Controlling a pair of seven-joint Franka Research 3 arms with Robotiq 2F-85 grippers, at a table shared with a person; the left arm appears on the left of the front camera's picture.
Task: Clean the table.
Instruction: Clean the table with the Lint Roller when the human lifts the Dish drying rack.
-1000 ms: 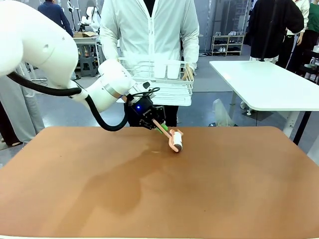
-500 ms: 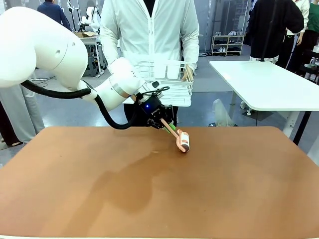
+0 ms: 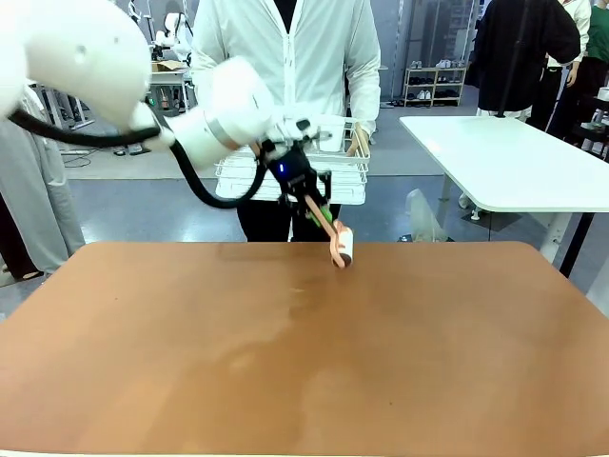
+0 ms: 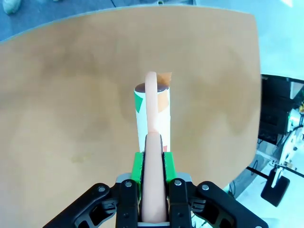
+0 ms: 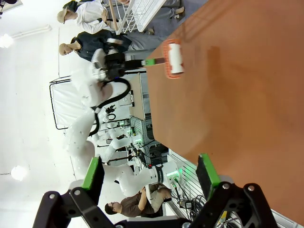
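Front view: left gripper (image 3: 317, 211) closed tight on pink-handled white lint roller (image 3: 341, 249); roll near far edge of reddish-brown matte table (image 3: 400, 362).
Right wrist view: right gripper (image 5: 149, 172) wide open, empty, above that table.

bench (image 3: 190, 362): reddish-brown, matt, smooth | roller (image 3: 343, 249): smooth pink plastic handle, white papery sleeve | left claw (image 4: 153, 164): black satin plastic, green rubbery pads (image 4: 137, 166) | wire rack (image 3: 344, 181): white coated metal wire | left arm (image 3: 219, 129): glossy white plastic shell
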